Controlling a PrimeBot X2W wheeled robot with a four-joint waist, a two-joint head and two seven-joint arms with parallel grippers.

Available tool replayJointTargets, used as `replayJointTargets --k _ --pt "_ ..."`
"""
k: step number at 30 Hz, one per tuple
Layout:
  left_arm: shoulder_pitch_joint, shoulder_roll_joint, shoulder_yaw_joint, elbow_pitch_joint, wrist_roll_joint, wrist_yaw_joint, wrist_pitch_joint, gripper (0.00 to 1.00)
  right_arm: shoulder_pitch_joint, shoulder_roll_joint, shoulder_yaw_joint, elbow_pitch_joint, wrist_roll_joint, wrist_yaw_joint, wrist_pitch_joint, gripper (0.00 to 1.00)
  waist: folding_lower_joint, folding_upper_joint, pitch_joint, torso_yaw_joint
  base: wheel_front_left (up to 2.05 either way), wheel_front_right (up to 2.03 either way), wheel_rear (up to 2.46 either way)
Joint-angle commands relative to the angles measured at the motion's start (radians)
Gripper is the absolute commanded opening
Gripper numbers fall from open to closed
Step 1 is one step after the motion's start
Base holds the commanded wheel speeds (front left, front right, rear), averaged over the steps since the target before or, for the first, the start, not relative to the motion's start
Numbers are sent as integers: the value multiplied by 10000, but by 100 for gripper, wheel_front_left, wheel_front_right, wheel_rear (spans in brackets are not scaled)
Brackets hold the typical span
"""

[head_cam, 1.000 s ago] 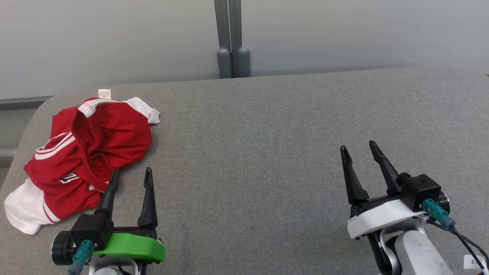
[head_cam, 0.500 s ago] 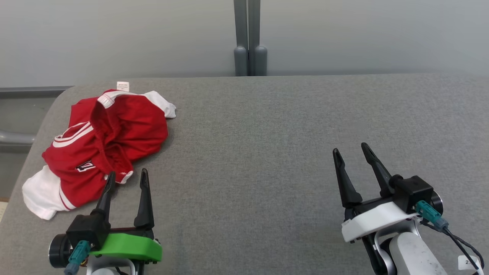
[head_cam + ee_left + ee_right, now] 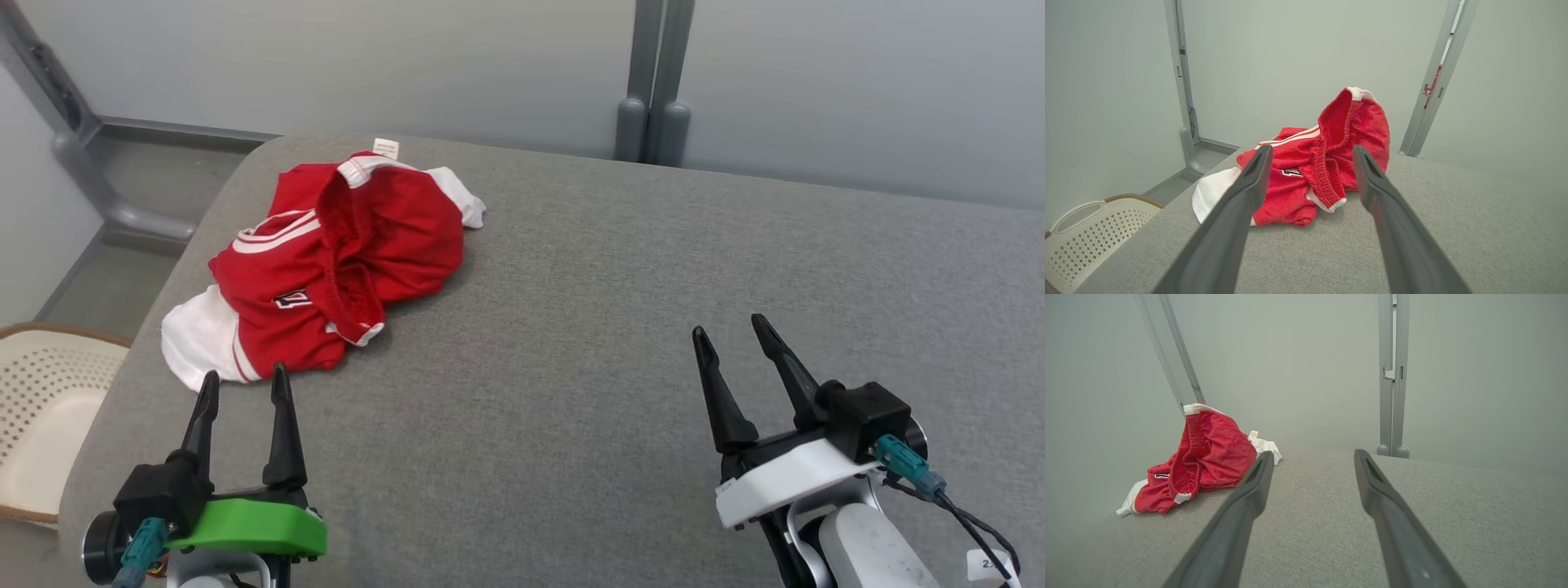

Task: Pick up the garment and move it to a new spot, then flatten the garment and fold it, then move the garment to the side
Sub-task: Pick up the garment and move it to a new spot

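Note:
The garment (image 3: 343, 261) is a crumpled pair of red shorts with white trim, lying in a heap at the far left of the grey padded table (image 3: 620, 327). It also shows in the left wrist view (image 3: 1310, 163) and the right wrist view (image 3: 1208, 461). My left gripper (image 3: 245, 388) is open just short of the garment's near white edge, holding nothing. My right gripper (image 3: 731, 335) is open over bare table at the lower right, well away from the garment.
A cream perforated laundry basket (image 3: 33, 408) stands on the floor beside the table's left edge, also seen in the left wrist view (image 3: 1094, 228). A grey post (image 3: 653, 82) rises behind the table against the pale wall. The table's left edge is close to the garment.
The head camera has turned left, so the whole picture shifted right and the basket came into view. The garment lies as before; both grippers stay open.

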Motion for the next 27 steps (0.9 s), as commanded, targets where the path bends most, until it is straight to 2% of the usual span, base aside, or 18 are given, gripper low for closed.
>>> replayJointTargets --k 1,7,13,18,21,24,27 --pt "94 53 53 15 -4 72 -5 100 30 -37 25 -39 53 4 -31 100 0 0 12 735 0 0 0" --pt "95 53 153 26 -145 94 -5 100 -8 -77 83 -80 101 4 -31 100 0 0 103 1293 0 0 0" --pt "65 51 72 -89 -242 87 -7 100 -104 -144 161 -86 231 4 -30 100 0 0 156 1448 0 0 0" --pt "-2 50 50 115 -431 25 -5 100 -192 -165 302 -125 263 4 -31 100 0 0 199 1238 0 0 0" --pt "-367 146 -120 595 -555 -204 170 100 -231 -237 400 -127 283 4 -30 100 0 0 239 1023 0 0 0" --pt "-908 479 -222 803 -738 -399 827 100 -270 -315 479 -143 290 4 -31 100 0 0 276 793 0 0 0" --pt "-1641 1049 -335 880 -837 -526 1774 100 -357 -335 549 -173 297 4 -31 100 0 0 325 487 0 0 0"
